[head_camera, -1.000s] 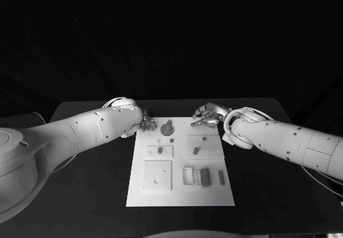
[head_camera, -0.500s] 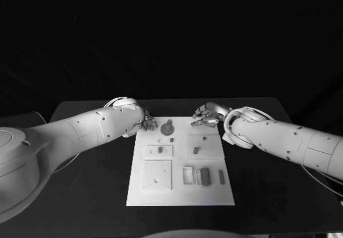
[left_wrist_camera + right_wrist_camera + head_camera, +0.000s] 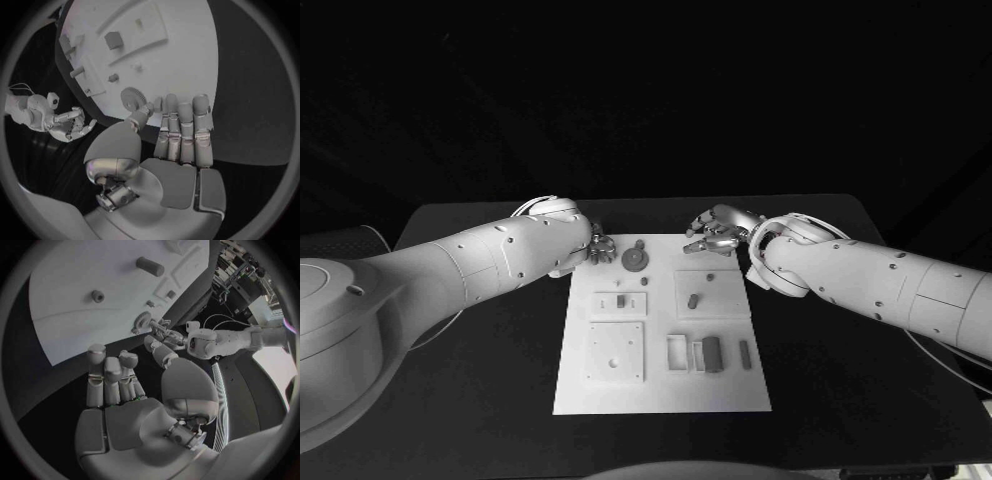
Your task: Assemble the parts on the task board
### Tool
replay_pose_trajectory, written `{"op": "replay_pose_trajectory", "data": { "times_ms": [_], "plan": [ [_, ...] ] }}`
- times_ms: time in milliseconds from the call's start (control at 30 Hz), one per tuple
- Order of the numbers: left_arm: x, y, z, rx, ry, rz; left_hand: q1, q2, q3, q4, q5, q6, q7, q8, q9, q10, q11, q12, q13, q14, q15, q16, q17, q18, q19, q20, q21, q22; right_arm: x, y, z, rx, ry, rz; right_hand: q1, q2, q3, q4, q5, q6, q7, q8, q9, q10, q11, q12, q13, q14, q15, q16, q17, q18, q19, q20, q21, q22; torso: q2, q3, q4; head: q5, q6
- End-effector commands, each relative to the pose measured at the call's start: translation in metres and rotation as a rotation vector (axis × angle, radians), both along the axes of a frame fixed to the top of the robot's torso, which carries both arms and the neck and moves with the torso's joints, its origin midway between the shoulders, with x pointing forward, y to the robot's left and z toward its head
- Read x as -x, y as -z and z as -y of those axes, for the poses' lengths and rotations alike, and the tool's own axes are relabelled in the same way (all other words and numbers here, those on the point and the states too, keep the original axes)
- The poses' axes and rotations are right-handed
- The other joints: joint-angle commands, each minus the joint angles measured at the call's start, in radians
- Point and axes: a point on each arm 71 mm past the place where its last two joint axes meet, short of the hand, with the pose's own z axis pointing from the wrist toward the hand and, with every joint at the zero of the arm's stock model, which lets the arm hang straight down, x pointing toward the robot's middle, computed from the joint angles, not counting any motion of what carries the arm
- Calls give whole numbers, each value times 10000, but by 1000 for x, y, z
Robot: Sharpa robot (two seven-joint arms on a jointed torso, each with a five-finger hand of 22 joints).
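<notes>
White task board w/ grey parts on black table; silver hands, white arms.

Left hand mostly hidden behind its own arm in head view. Gear-shaped part contact with fingers indeterminate.

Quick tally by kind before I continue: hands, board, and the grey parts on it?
Hands: 2, left hand and right hand
Task board: 1
Gear-shaped part: 1
Smaller grey parts I can make out: 7
Total: 11
</notes>
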Motion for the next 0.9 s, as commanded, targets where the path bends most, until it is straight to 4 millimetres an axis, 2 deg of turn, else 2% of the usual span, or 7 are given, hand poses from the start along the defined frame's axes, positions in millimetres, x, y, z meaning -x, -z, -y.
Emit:
{"op": "replay_pose_trajectory", "data": {
  "times_ms": [33,200,300,367,667,900],
  "plan": [
    [2,3,2,96,57,-72,120,-18,160,62,-3,31,12,-9,-31,60,18,-35,-1,30,-38,49,-5,552,75,-23,-9,27,1,1,-1,71,-124,-69,-115,21,-19,60,49,-9,60,55,-12,-80,11,47,-11,-11,-38,59,-12,684,-28,-65,-34,101,-6,0,8,16,-20],
    [2,2,0,143,3,54,518,177,398,-85,217,218,-72,136,-2,259,-70,108,93,189,-118,224,73,566,268,-79,130,198,1,1,0,75,-115,-70,-118,20,-21,62,49,-8,60,56,-13,-79,11,48,-12,-11,-38,59,-12,684,-28,-64,-34,101,-6,0,7,29,-38],
    [2,1,2,314,20,334,983,314,625,-333,292,630,-268,370,52,655,-269,389,274,496,-307,577,271,616,633,-212,414,424,1,1,0,76,-111,-69,-121,20,-22,64,49,-8,60,56,-13,-79,11,48,-12,-11,-38,59,-12,684,-28,-64,-34,101,-6,-8,6,22,-45],
    [4,1,3,326,73,289,1143,262,845,-329,226,787,-343,442,45,791,-349,498,384,618,-417,712,365,616,798,-280,547,553,1,1,0,75,-111,-66,-124,20,-23,66,48,-7,60,57,-13,-78,11,49,-12,-11,-38,59,-12,684,-28,-64,-34,101,-7,-11,12,25,-51],
    [9,1,0,303,-56,60,1200,263,928,-398,239,1000,-444,549,38,958,-456,681,608,776,-546,971,531,609,993,-402,774,804,0,1,1,83,-93,-68,-137,19,-27,75,48,-7,60,58,-14,-78,12,50,-14,-11,-38,59,-13,684,-29,-62,-35,101,-12,-5,10,54,-71],
    [17,-5,-7,522,-404,-160,1160,246,946,-383,389,1151,-520,639,42,1086,-536,808,757,899,-638,1124,615,611,1142,-492,935,860,1,1,2,85,-72,-61,-141,19,-27,78,48,-8,60,58,-14,-78,11,50,-15,-11,-38,59,-14,684,-29,-62,-35,102,-18,2,18,53,-81]
  ]
}}
